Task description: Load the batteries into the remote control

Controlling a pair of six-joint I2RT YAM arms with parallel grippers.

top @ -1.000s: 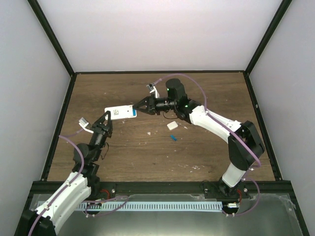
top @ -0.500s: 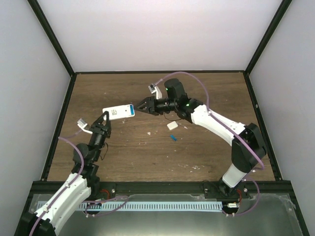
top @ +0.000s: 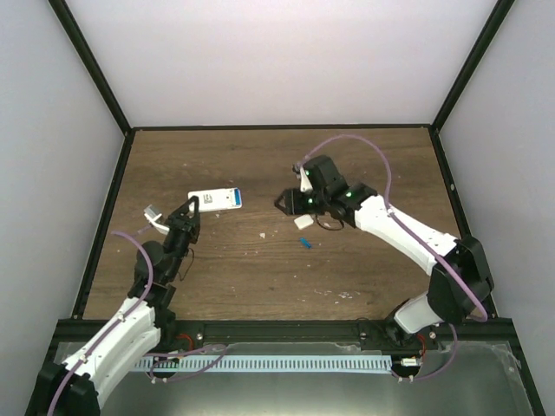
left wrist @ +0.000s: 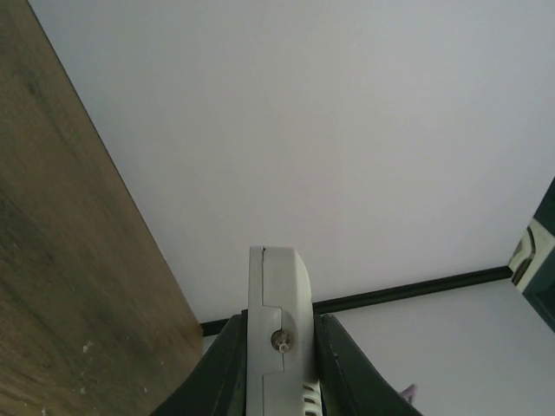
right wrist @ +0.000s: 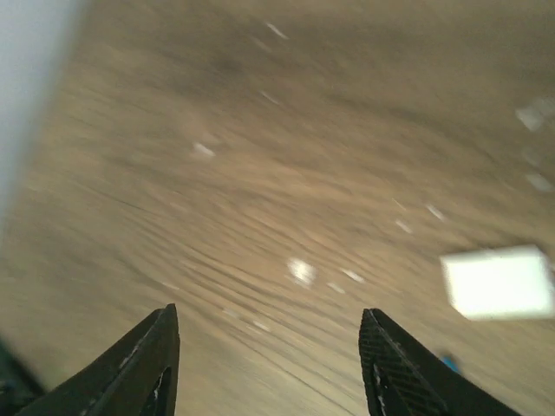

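The remote control (top: 218, 198), white with a blue right end, is held above the table by its left end in my left gripper (top: 191, 206), which is shut on it. In the left wrist view its thin grey-white edge (left wrist: 277, 312) stands clamped between the dark fingers (left wrist: 340, 364). My right gripper (top: 280, 204) hangs open and empty to the right of the remote, apart from it, jaws wide over bare wood (right wrist: 270, 342). One small blue battery (top: 305, 243) lies on the table; it also shows as a blue speck (right wrist: 447, 360) beside my right finger.
A small white rectangular piece (top: 303, 222) lies on the wood just below my right gripper, bright in the right wrist view (right wrist: 498, 282). Pale specks (top: 264, 234) dot the wooden table (top: 373, 165). White walls and a black frame enclose it.
My right gripper has let go of the remote's blue end, opened, and drawn back to the right and lower. The remote stays in my left gripper, shifted slightly.
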